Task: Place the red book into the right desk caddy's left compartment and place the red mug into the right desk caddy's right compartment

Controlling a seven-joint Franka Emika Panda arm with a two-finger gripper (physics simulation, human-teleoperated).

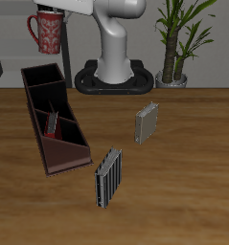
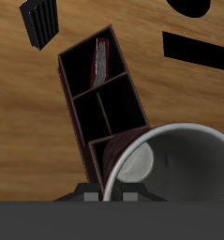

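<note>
While held high above the right desk caddy (image 1: 55,120), red mug (image 1: 47,32) hangs upright in the air, handle outward, well clear of the caddy rim. Gripper (image 1: 55,8) mostly cut off by the frame edge in the exterior view; fingers not visible, so closure cannot be confirmed from the pictures, though mug sits directly beneath it. In the wrist view, mug's white inside (image 2: 174,183) fills the foreground, mouth toward the camera, over the caddy's square end section, the right compartment (image 2: 109,159). Red book (image 2: 100,59) standing tilted inside the caddy's opposite end section, white page edges showing. Two books on the table beyond the caddy: a grey-striped one (image 1: 107,178) just beside its near end, the other (image 1: 146,122), plain grey, well apart from it. Potted plant (image 1: 180,38) far behind the caddy.
</note>
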